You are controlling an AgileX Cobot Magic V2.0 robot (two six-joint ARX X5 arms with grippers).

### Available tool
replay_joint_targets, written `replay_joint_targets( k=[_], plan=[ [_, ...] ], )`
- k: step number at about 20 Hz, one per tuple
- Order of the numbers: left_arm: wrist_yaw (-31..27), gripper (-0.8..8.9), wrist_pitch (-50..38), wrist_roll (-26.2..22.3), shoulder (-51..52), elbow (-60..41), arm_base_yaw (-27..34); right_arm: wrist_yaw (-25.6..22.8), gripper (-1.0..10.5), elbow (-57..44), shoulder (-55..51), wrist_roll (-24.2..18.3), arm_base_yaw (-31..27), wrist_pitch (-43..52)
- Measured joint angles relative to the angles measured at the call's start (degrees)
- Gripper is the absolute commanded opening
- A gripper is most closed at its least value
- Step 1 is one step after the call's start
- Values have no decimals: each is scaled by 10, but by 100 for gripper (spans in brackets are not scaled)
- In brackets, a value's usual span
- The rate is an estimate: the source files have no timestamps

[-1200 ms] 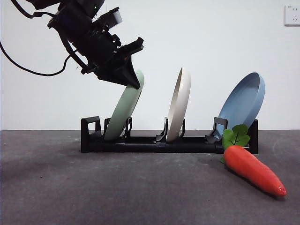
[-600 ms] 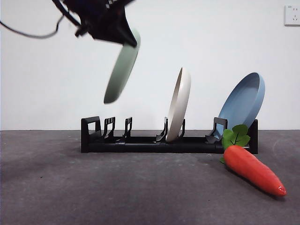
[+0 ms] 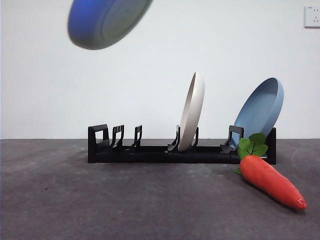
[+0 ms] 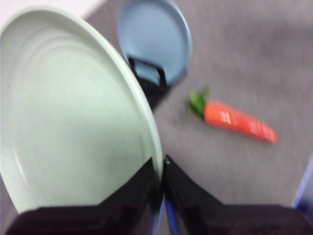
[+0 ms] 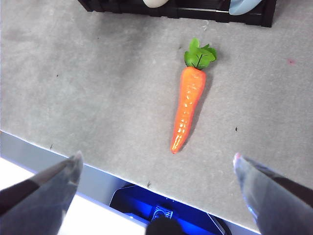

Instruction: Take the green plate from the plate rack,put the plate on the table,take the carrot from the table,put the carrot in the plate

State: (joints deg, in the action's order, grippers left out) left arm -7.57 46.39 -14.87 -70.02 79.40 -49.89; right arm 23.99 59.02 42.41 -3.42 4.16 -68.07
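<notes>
The green plate hangs high at the top left of the front view, well above the plate rack, and looks dark and blurred there. In the left wrist view my left gripper is shut on the green plate's rim. The carrot lies on the table in front of the rack's right end. It also shows in the left wrist view. My right gripper is open and empty, above the table's front edge, with the carrot just beyond it.
A cream-white plate stands in the rack's middle slot and a light blue plate leans at its right end. The rack's left slots hold nothing. The table's front edge lies under the right gripper. A wall socket is at the top right.
The left gripper lifted the green plate out of the rack's left slot and carried it up to the picture's top edge. The gripper itself has left the front view.
</notes>
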Motion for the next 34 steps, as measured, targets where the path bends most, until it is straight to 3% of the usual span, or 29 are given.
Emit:
replay_joint_targets(
  k=[2,6,11,16,25,26,30,34],
  plan=[
    [-46,-6,38,-7,-24,0,-53,0,595,0,0,0,0,0],
    [-98,-6,35,-15,-75,-32,-116,0,595,0,0,0,0,0],
    [-100,-6,-74,-16,-125,-157,-117,0,595,0,0,1,0,0],
    [-100,-6,-180,-21,-173,-212,-118,0,595,0,0,2,0,0],
    [-111,2,-218,-52,-275,-214,-118,0,596,0,0,2,0,0],
    [-111,15,-218,-52,-275,-214,-118,0,596,0,0,2,0,0],
    [-86,322,-209,-45,-278,-214,-118,0,596,0,1,2,0,0],
    [-86,323,-210,-39,-278,-214,-118,0,596,0,3,2,0,0]
  ],
)
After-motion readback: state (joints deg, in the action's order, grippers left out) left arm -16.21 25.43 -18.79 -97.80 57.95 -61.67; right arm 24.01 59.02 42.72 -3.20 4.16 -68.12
